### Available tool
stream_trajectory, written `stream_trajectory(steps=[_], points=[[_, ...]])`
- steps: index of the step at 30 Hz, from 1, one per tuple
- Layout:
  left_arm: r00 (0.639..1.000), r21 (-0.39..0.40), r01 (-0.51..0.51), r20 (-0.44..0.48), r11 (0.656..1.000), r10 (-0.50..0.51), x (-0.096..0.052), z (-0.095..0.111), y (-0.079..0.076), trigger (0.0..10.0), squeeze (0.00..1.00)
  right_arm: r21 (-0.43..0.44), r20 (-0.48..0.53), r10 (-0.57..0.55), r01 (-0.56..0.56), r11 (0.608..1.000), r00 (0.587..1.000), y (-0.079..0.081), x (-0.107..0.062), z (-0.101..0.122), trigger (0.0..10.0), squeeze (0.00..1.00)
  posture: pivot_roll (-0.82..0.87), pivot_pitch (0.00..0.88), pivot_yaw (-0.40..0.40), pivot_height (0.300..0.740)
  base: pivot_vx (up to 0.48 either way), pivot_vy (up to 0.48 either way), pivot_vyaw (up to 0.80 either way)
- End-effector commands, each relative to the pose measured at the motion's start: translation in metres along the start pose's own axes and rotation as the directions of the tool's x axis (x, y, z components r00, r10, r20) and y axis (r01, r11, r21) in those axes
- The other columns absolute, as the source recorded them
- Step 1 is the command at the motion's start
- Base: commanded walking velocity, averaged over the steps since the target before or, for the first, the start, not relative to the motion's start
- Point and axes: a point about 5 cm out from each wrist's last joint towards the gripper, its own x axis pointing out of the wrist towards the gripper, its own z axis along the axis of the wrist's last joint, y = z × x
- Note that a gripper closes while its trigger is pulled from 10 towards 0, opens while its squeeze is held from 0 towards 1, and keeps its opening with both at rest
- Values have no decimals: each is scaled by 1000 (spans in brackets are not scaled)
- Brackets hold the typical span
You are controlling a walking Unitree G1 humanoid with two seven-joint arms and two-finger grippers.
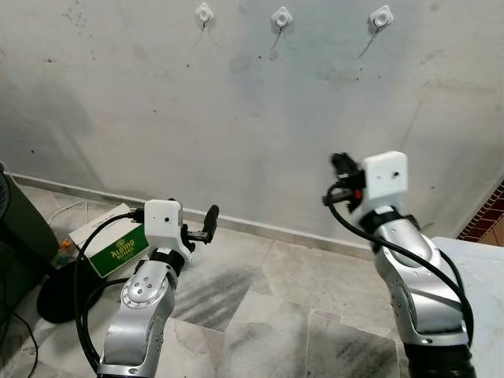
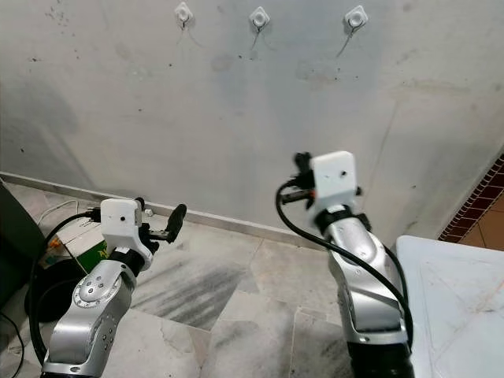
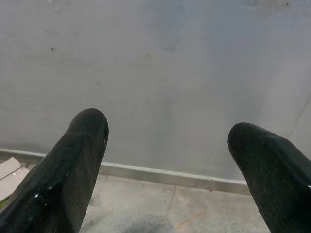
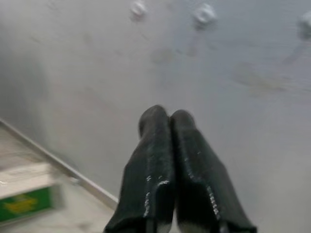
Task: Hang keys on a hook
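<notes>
Three white hooks are fixed high on the grey wall: a left hook (image 1: 204, 12), a middle hook (image 1: 281, 16) and a right hook (image 1: 381, 17). The right wrist view has them too, blurred, with the middle hook (image 4: 204, 13) above the fingers. My right gripper (image 4: 169, 119) is raised toward the wall below the hooks, fingers pressed together, and I see no keys between them. In the left eye view its fingers show to the left of its white wrist box (image 1: 384, 177). My left gripper (image 1: 206, 224) is held low over the floor, and its two fingers (image 3: 80, 145) stand wide apart with nothing between them.
A green and white box (image 1: 110, 244) lies on the tiled floor at the left, beside a black stand base (image 1: 55, 291) and cables. A white table (image 2: 457, 299) stands at the right. A brick edge (image 1: 488, 216) shows at the far right.
</notes>
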Motion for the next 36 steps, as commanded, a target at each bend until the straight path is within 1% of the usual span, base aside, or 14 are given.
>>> stream_trajectory(steps=[1,3,4,9,12,14,17,23,24,25,28,33,34,36], points=[[1000,5,0,-5,1000,0,1,1,1,10000,0,54,25,70,-71,996,997,8,2,10,10000,0,-81,26,49,740,0,0,0],[1000,4,-1,-4,1000,1,1,1,1,10000,0,138,23,144,-146,980,989,16,1,11,10000,0,-79,28,46,740,0,0,0],[1000,2,-2,-4,1000,2,1,0,1,10000,0,186,25,213,-214,959,977,23,0,13,10000,0,-79,28,46,740,0,0,0],[1000,0,-3,-4,1000,3,1,1,0,10000,0,206,24,338,-335,919,941,33,-7,13,10000,0,-78,28,45,740,0,0,0],[1000,-2,-4,-3,1000,4,1,1,0,10000,0,232,31,362,-359,904,932,35,-8,14,10000,0,-78,28,45,740,0,0,0],[1000,-2,-2,-5,1000,2,1,0,0,10000,0,266,40,413,-408,874,910,38,-11,17,10000,0,-78,28,45,740,0,0,0],[1000,-2,3,-8,1000,-3,1,0,0,10000,0,281,34,428,-419,863,903,39,-12,18,10000,0,-78,28,45,740,0,0,0],[1000,-21,23,-7,1000,-23,1,0,-1,10000,0,258,28,385,-379,889,923,33,-9,18,10000,0,-79,28,47,740,0,0,0],[998,-25,55,-2,998,-55,2,1,-4,10000,0,218,35,319,-319,922,947,27,-4,20,10000,0,-79,28,47,740,0,0,0],[998,-25,55,-2,998,-55,2,1,-4,10000,0,218,35,319,-319,922,947,27,-4,20,10000,0,-79,28,47,740,0,0,0],[994,-11,106,19,994,-105,2,5,-9,10000,0,179,57,247,-253,951,967,22,5,24,10000,0,-79,28,47,740,0,0,0],[989,-12,138,59,990,-137,4,13,-13,10000,0,153,75,209,-218,964,975,19,13,28,10000,0,-56,20,51,740,0,0,0],[985,-18,148,86,989,-146,6,19,-13,10000,0,128,92,193,-204,971,977,20,19,31,10000,0,-50,15,52,740,0,0,0],[983,-29,157,100,987,-154,7,23,-13,10000,0,114,107,182,-194,974,977,20,22,33,10000,0,-46,12,52,740,0,0,0]])
